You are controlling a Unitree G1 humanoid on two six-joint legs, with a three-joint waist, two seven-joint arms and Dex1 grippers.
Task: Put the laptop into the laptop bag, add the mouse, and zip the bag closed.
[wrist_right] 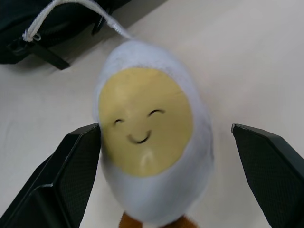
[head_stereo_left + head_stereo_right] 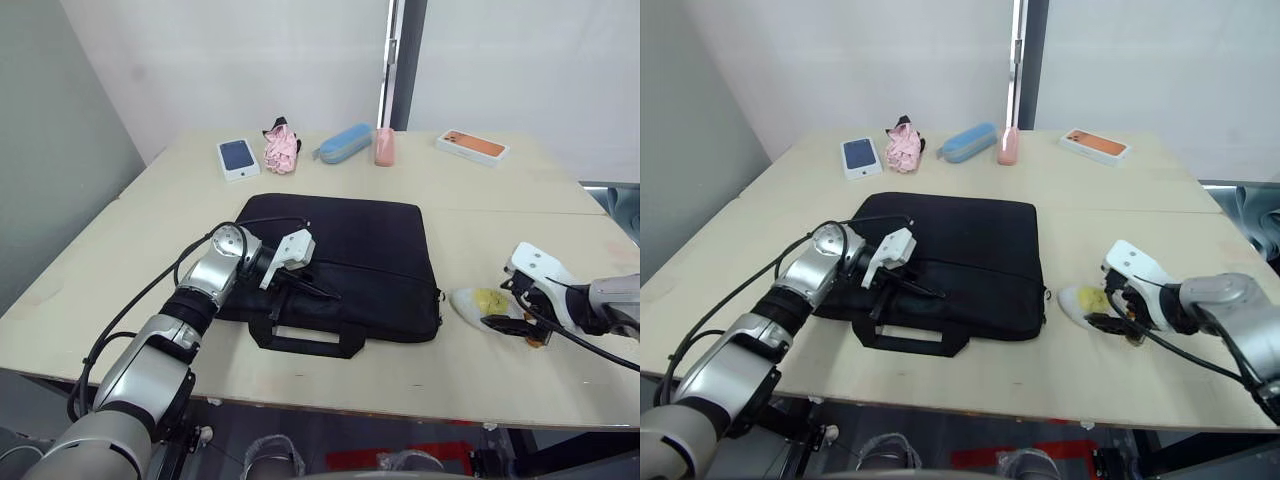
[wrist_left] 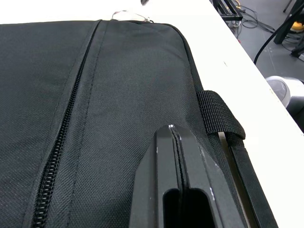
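Laptop bag (image 2: 340,262) lies flat and zipped at frame centre on the table (image 2: 150,240); left gripper (image 2: 305,287), fingers pressed together, rests on its front panel near the strap handle (image 2: 305,340); right gripper (image 1: 171,180), fingers spread wide, straddles a white-and-yellow egg toy (image 1: 149,137) at lower right, beside the bag's zip cord (image 1: 71,9).

Egg toy (image 2: 478,303) blocks bare table (image 2: 520,230) right of laptop bag (image 2: 350,250)

Laptop bag (image 2: 345,262) on wooden table (image 2: 150,235)
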